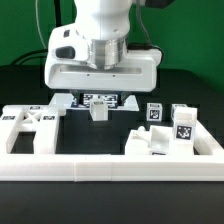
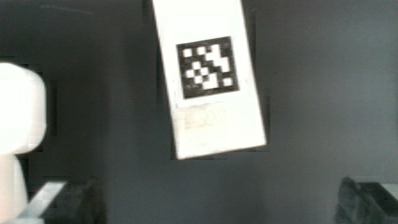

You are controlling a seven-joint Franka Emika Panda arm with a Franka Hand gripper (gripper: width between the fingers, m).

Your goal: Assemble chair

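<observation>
setting: robotics lab | green backdrop [image 1: 20,30] behind black table [image 1: 110,135] | white border rail [image 1: 110,168], marker-tagged white parts [image 1: 183,128] on table

Counter top [image 1: 100,140]: black, matte. X-braced panel [image 1: 28,128]: white, with small black-and-white tags. Blocks [image 1: 160,142]: white, each carrying a black-and-white square tag [image 1: 183,128]. Border rail [image 1: 110,168]: white. Square leg [image 2: 217,110]: white, with a black-and-white checkered leg tag [image 2: 208,65]; faint grey print below, possibly lettering. Backdrop [image 1: 20,30]: green. Arm housing [image 1: 100,45]: white.
</observation>
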